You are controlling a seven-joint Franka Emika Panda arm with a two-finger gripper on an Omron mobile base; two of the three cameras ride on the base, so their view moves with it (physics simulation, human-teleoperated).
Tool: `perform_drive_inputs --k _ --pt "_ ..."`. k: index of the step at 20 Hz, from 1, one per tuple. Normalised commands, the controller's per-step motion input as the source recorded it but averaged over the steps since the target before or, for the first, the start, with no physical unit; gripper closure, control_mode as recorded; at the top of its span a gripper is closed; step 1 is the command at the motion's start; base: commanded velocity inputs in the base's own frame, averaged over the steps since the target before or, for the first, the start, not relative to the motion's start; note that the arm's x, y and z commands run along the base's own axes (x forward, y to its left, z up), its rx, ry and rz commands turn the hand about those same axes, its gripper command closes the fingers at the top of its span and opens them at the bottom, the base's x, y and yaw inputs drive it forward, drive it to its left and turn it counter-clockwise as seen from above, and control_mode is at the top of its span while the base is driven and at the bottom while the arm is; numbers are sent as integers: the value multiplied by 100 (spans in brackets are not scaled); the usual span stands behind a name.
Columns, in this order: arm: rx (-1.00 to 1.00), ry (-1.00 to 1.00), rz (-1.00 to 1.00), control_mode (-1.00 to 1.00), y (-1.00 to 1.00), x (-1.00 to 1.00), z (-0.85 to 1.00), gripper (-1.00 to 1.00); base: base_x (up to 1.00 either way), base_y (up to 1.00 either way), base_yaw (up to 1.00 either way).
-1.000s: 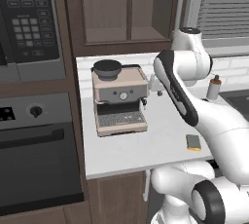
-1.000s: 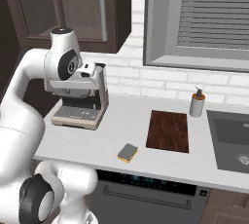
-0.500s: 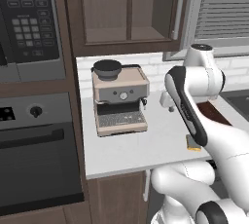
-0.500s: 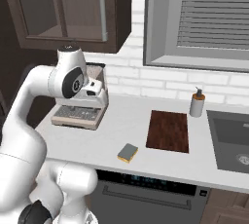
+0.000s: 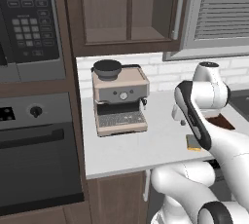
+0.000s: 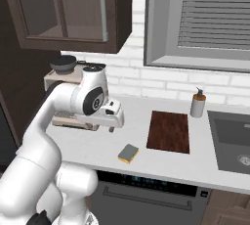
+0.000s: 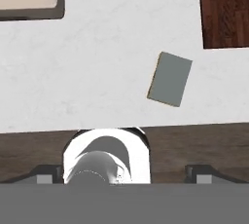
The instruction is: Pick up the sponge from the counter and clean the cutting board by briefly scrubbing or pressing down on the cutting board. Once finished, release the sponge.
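We see the gripper raised above the counter; whether it is open we cannot tell. One sponge lies below it toward the front edge, long axis slightly skewed, beside one cutting board, apart from it.

You've got dark wood upper cabinets, white brick backsplash, a shuttered window, microwave over a black oven, sink at right.
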Motion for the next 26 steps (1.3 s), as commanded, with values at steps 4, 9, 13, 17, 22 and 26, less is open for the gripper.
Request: perform_drive_inputs --k 4,9,13,17,22,26 --pt "0 14 -11 -100 -44 6 -45 -100 0 0 0" --pt "0 1 -7 -100 -53 16 -26 -100 0 0 0" --pt "0 0 -4 -100 -44 9 -22 -100 0 0 0" --pt "0 0 -2 -100 -34 13 -28 -100 0 0 0" --pt "0 0 0 -100 -35 12 -29 -100 0 0 0" --pt "0 0 0 -100 -16 17 -45 -100 0 0 0"
